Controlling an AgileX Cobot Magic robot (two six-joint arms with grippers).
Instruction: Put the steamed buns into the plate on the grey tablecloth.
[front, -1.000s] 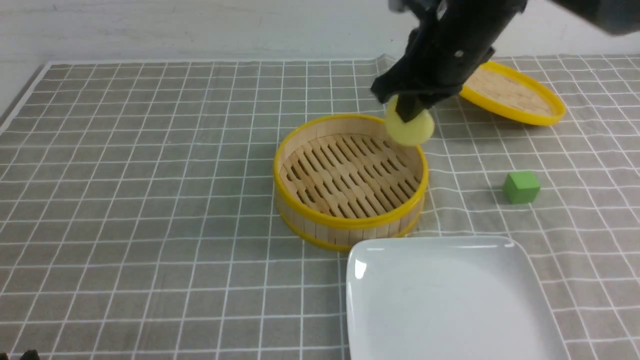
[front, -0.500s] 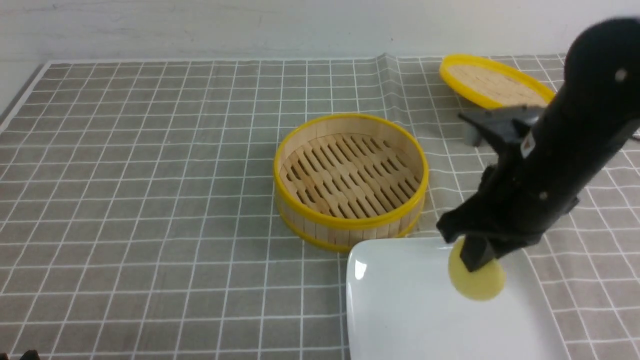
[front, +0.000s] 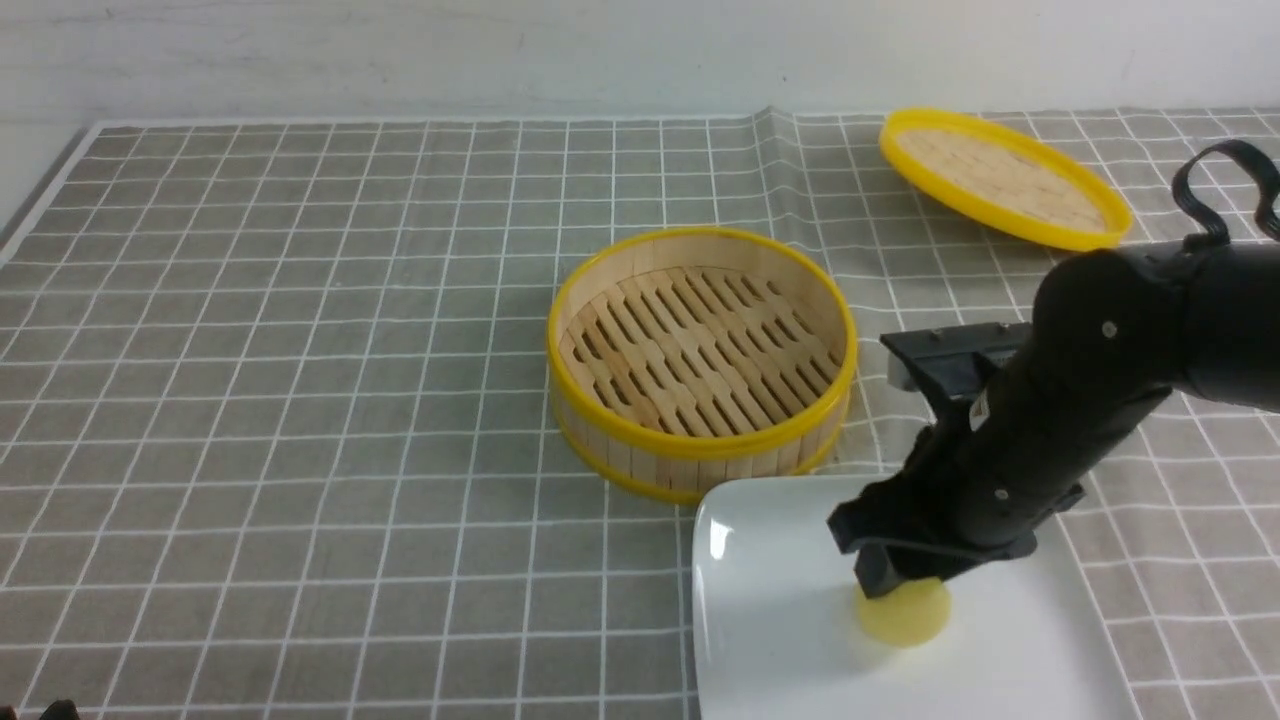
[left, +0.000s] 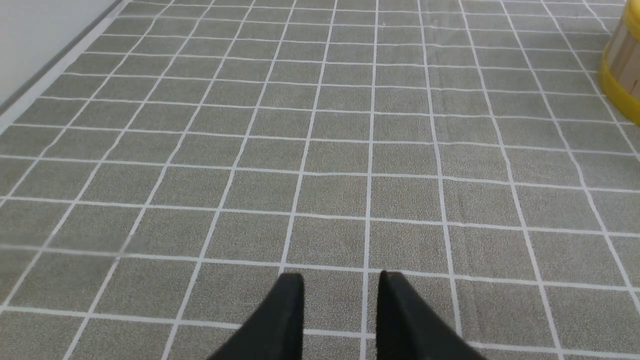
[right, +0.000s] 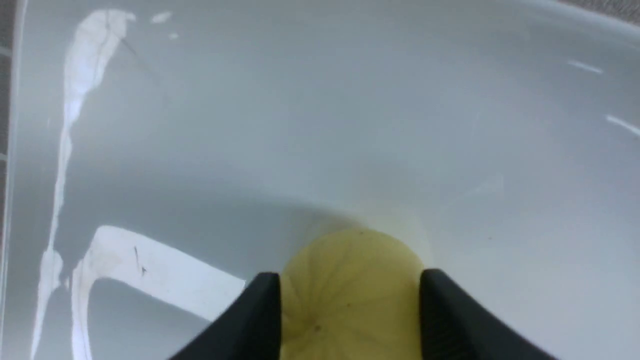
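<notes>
The pale-yellow steamed bun (front: 905, 612) sits on the white plate (front: 780, 560), low and right of centre in the front view, with its base on the glossy surface. The right gripper (front: 890, 580) reaches down over it from the upper right. In the right wrist view its two black fingers (right: 260, 310) flank the bun (right: 352, 290), one close against each side. Whether they press it or have let go cannot be told. The plate lies on the grey tablecloth (front: 300, 400), its far edge just beside the empty bamboo steamer basket (front: 700, 440) at the frame's centre. The basket's lid (front: 1005, 180) lies at the upper right, well apart. The left gripper (left: 341, 280) hangs over bare cloth, fingertips slightly parted around nothing.
</notes>
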